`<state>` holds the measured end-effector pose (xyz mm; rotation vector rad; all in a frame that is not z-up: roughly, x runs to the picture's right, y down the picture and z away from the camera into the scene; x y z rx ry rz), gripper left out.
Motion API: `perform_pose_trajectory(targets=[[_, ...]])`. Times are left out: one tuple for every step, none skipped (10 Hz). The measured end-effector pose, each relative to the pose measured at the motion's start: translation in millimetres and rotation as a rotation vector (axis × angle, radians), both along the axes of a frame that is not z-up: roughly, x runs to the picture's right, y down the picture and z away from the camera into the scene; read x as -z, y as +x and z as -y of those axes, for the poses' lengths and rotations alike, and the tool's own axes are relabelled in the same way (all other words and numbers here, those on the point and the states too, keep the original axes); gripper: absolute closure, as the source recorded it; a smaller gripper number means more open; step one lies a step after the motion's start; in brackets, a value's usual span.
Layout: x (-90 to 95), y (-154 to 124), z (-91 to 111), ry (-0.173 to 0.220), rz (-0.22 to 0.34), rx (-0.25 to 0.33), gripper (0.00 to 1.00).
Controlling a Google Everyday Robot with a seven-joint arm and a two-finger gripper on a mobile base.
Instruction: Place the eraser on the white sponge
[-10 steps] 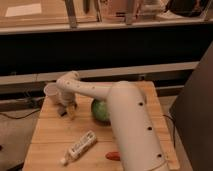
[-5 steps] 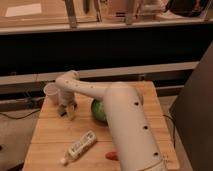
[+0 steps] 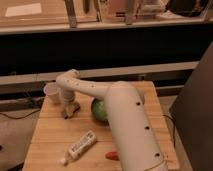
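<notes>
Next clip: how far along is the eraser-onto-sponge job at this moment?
Done: nothing visibly; no eraser rests on a white sponge. In hand: the claw is down at the left rear of the wooden table, between the white cup and a green round object, over a small dark item I cannot identify. Left: lifting, carrying and placing; I cannot pick out the sponge.

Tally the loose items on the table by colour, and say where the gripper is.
White: 2, cup and tube
Green: 1, round object
Red: 1, small object
Total: 4
Gripper low over the table's left rear, beside the cup.
</notes>
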<state>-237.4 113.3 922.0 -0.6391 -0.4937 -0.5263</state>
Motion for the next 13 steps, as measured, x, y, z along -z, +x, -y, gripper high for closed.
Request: perform_pose_trajectory(targets=[[0.1, 0.2, -0.2, 0.000, 0.000, 0.000, 1.00], [0.1, -0.5, -0.1, 0.000, 0.000, 0.001, 1.00], [0.2, -0.4, -0.3, 0.000, 0.001, 0.000, 1.00], [3.3, 0.3, -0.5, 0.002, 0.008, 0.007, 1.00], [11.6, -1.0, -0.4, 0.001, 0.027, 0.012, 1.00], [29.3, -2.8, 3.3, 0.006, 0.057, 0.016, 1.00], [44.9, -4.0, 7.1, 0.014, 0.083, 0.020, 1.00], [56.0, -4.8, 9.2, 0.026, 0.102, 0.025, 1.00], [68.1, -6.0, 8.0, 0.059, 0.137, 0.034, 1.00], [80.6, -5.4, 5.0, 0.097, 0.172, 0.039, 1.00], [86.5, -4.3, 5.5, 0.118, 0.188, 0.038, 1.00], [89.6, -4.5, 5.9, 0.133, 0.202, 0.039, 1.00], [90.2, -5.1, 5.8, 0.139, 0.208, 0.040, 1.00]])
